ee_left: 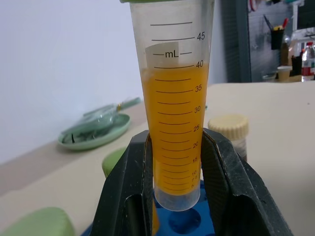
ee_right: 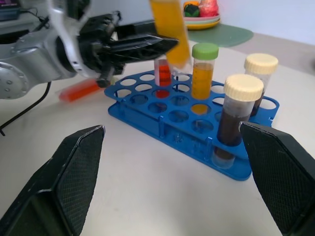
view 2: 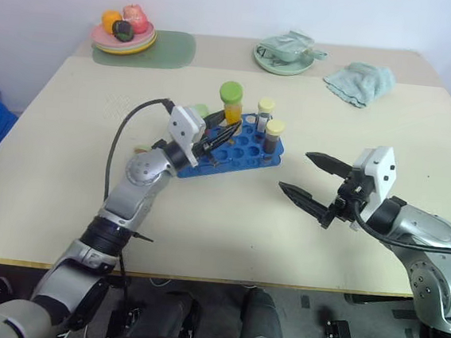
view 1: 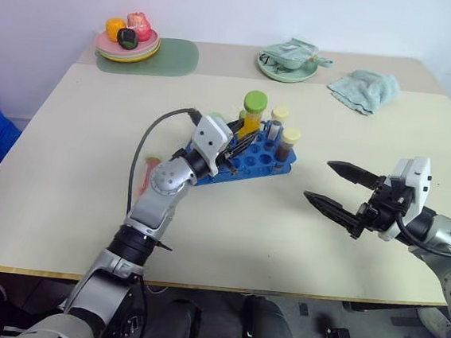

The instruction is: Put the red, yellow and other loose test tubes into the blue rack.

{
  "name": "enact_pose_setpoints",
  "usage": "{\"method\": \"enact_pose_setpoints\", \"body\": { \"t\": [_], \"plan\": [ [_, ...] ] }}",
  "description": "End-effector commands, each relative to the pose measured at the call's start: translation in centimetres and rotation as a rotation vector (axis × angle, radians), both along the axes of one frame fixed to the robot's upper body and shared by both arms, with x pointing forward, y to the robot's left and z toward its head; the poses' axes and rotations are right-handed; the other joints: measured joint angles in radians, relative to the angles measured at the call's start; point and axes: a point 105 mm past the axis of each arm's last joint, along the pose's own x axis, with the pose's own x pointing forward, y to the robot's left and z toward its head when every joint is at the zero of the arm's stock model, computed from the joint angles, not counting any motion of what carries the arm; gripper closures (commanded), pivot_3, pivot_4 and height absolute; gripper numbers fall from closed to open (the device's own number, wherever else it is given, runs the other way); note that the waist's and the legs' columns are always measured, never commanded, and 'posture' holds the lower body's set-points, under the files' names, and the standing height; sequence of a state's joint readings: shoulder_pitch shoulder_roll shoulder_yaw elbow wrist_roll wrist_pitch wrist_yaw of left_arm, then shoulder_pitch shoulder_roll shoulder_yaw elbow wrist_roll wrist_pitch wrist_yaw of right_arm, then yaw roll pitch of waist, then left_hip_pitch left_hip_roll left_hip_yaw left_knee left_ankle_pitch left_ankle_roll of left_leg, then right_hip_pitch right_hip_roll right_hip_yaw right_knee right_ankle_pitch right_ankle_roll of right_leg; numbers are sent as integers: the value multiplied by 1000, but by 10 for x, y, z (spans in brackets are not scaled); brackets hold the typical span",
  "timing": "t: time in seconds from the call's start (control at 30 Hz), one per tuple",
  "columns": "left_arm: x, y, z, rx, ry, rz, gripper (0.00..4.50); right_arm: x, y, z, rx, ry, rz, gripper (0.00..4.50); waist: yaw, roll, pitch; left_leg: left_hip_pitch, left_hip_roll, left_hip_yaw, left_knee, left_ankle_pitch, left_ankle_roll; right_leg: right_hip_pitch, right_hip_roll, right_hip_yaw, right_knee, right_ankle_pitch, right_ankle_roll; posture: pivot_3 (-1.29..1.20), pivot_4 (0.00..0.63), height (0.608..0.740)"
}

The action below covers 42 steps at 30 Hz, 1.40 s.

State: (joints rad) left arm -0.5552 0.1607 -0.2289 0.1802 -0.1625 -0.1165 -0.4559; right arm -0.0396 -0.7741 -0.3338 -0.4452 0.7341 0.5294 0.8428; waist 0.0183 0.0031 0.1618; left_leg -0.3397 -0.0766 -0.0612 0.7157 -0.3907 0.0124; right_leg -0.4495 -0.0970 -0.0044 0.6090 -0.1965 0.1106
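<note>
Left gripper (ee_left: 172, 162) clamped on the lower part of a large yellow tube (ee_left: 173, 113), held upright with its rounded tip poised just over a hole of the blue rack (view 1: 246, 165), judged so as to drop straight in. Clear plastic, graduated, filled with opaque orange-yellow liquid, green cap on top. Beyond the left fingers (ee_left: 130, 187), a cream-capped tube (view 1: 289, 143) of dark liquid standing in the rack; another green-capped yellow tube (ee_right: 204, 73) and a red-filled one (ee_right: 163, 76) seated alongside. Behind the left gripper, a red tube (ee_right: 81, 90) lying loose on the matte beige table (view 1: 73, 170), not yet racked. Right gripper (view 1: 336, 188) spread wide, empty, hovering well apart from the rack, likely waiting. Rack of glossy moulded plastic with round holes.
</note>
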Motion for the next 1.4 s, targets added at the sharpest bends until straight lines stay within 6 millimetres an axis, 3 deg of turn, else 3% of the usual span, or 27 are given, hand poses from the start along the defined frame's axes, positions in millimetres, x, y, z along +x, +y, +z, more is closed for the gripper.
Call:
{"method": "enact_pose_setpoints", "body": {
  "t": [0.03, 0.2, 0.6, 1.33, 1.4],
  "plan": [
    [-8, -10, 7, -12, -40, -48, 3711, 0, -9, 13, -22, -60, -29, 0, -1, 0, 0, 0, 0, 0, 0, 0, 0, 0, 0, 0, 0, 0, 0, 0, 150, 740],
    [-12, -20, 1, 22, -41, -64, 3711, -2, -9, 14, -22, -62, -35, 0, -1, 0, 0, 0, 0, 0, 0, 0, 0, 0, 0, 0, 0, 0, 0, 0, 150, 740],
    [0, -11, -17, 36, 49, 21, 3711, -3, -11, 13, -29, -60, -53, 0, 2, 0, 0, 0, 0, 0, 0, 0, 0, 0, 0, 0, 0, 0, 0, 0, 150, 740],
    [-6, -15, -36, -34, 195, 5, 3711, -5, -12, 11, -43, -52, -58, 0, 20, 0, 0, 0, 0, 0, 0, 0, 0, 0, 0, 0, 0, 0, 0, 0, 150, 740],
    [-6, -15, -34, -30, 185, 4, 2646, -4, -12, 12, -43, -55, -59, 0, 21, 0, 0, 0, 0, 0, 0, 0, 0, 0, 0, 0, 0, 0, 0, 0, 150, 740]
  ]
}}
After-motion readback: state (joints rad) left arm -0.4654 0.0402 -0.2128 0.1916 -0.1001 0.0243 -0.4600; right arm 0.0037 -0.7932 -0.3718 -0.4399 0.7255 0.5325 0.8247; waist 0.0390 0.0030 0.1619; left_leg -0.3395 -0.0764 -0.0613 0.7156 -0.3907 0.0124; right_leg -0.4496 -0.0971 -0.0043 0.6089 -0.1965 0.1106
